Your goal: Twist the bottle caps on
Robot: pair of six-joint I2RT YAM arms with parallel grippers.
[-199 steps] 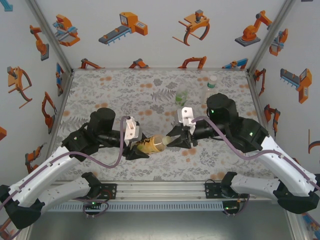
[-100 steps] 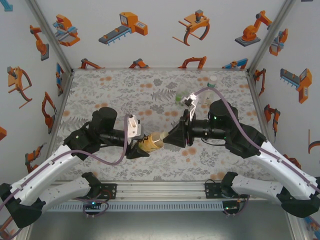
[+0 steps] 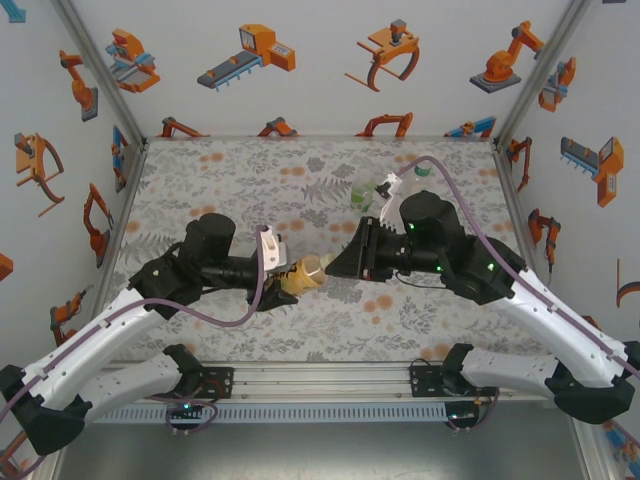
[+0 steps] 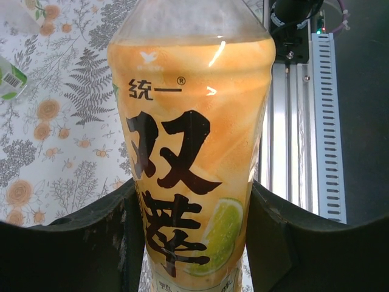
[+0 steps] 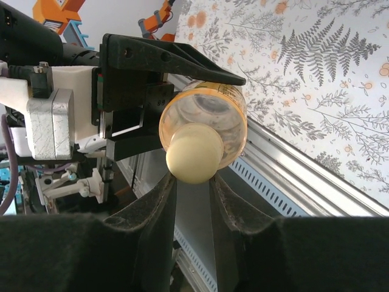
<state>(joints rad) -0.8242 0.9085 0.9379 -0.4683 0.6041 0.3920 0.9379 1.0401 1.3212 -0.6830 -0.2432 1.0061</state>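
**Cap on the amber bottle, mid-tightening**

We start with the patterned surface (image 3: 220, 180). Both arms reach in over its near middle and meet nose to nose above it. Two of the bottles stand well apart from this work at the far right: the green bottle (image 3: 362, 190) and, farther right, the clear bottle (image 3: 424, 162). Whether those two carry caps is too small for us to tell.

The amber bottle (image 3: 298, 282) is held off the surface, lying roughly level with its neck pointing right. The left end effector (image 4: 191, 194) is clamped on its labelled body, one dark finger pressed against each side.

The pale cap (image 5: 194, 152) sits on that bottle's mouth and faces the right wrist camera squarely. The right end effector (image 5: 193, 182) has its fingers drawn close with a narrow gap between them, their tips at the cap's lower edge. We cannot tell whether they pinch the cap or only rest against it.

We judge the step in hand to be screwing this first cap down. The next move calls for a firm pinch on the cap's rim and a wrist turn about the bottle's axis. The left grip must hold the body steady so the bottle does not spin with it. Alignment matters most here, as a tilted cap could cross the thread.
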